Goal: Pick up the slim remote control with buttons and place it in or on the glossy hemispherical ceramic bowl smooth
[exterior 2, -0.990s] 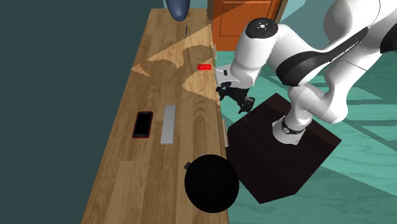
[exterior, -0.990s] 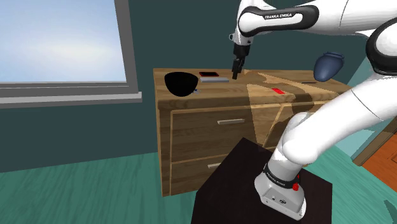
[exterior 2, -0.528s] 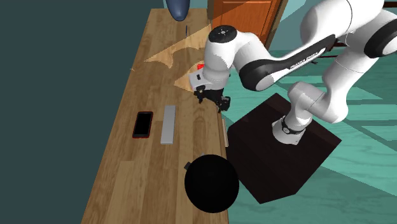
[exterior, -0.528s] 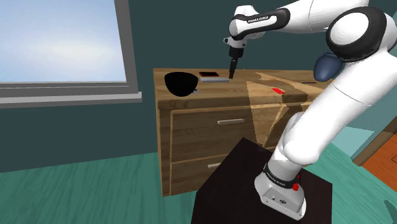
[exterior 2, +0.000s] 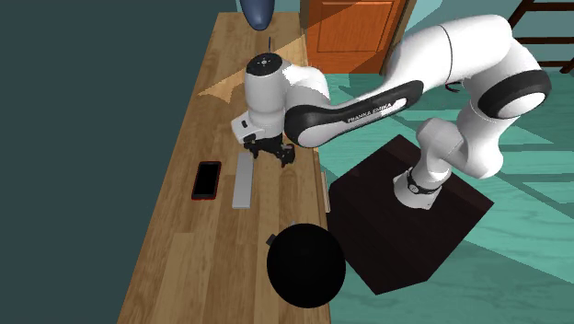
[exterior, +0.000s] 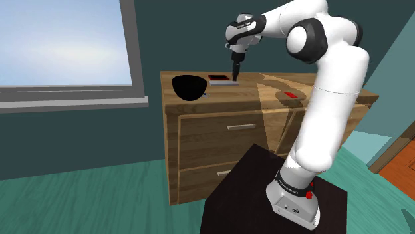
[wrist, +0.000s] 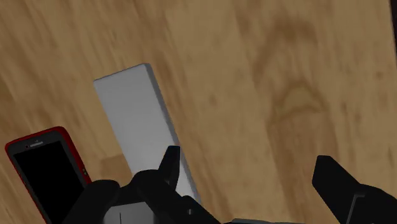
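A slim grey remote [exterior: 225,84] [exterior 2: 243,179] [wrist: 143,127] lies flat on the wooden dresser top [exterior 2: 202,248], with a red-cased phone [exterior 2: 206,179] [wrist: 48,168] close beside it. The black hemispherical bowl [exterior: 188,87] [exterior 2: 305,264] stands near the dresser's front edge, a short way from the remote's other end. My gripper [exterior: 234,75] [exterior 2: 272,153] [wrist: 248,162] hangs open just above the dresser, over the remote's end farthest from the bowl. In the wrist view one finger [wrist: 170,159] overlaps the remote and the other stands over bare wood. Nothing is held.
A small red object [exterior: 290,95] lies on the dresser toward the shoulder view's right. A dark blue vase [exterior 2: 258,11] stands at the dresser's far end, near an orange door [exterior 2: 354,32]. A tiny dark item [exterior 2: 271,239] sits beside the bowl. The dark stand [exterior 2: 405,212] is in front of the drawers.
The arm has swung across the dresser from near its front edge to above the remote's end. The fingers have stayed open. Remote, phone and bowl have not moved.
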